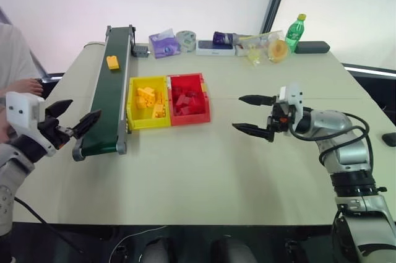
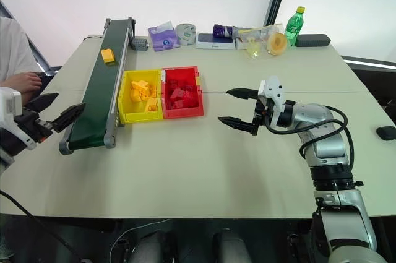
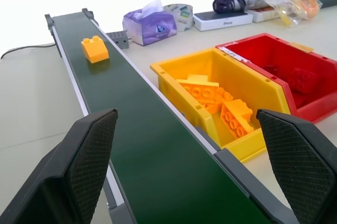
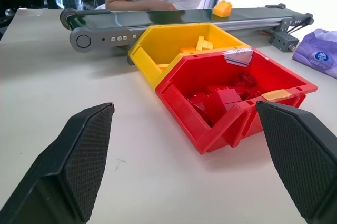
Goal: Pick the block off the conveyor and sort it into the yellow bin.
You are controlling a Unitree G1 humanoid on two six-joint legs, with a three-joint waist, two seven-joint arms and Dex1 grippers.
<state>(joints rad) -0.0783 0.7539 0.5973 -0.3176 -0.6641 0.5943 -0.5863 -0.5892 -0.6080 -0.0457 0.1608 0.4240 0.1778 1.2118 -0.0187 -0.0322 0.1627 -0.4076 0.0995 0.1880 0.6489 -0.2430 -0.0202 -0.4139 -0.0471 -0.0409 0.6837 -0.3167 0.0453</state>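
A small yellow-orange block (image 1: 112, 62) rides on the far part of the dark green conveyor (image 1: 110, 99). The yellow bin (image 1: 148, 102) sits right of the belt, holding several yellow bricks, joined to a red bin (image 1: 189, 98). My left gripper (image 1: 75, 119) hovers open at the belt's near end, facing along it; the block (image 3: 95, 49) lies far ahead of its fingers. My right gripper (image 1: 252, 114) is open over the table right of the red bin (image 4: 237, 95), pointing toward the bins, with nothing between its fingers.
At the table's far edge lie a purple tissue pack (image 1: 164, 43), a tape roll (image 1: 185, 39), a flat box (image 1: 216, 47), bagged items (image 1: 267, 48), a green bottle (image 1: 294, 32) and a dark case (image 1: 312, 47). A person (image 1: 13, 59) sits left of the conveyor.
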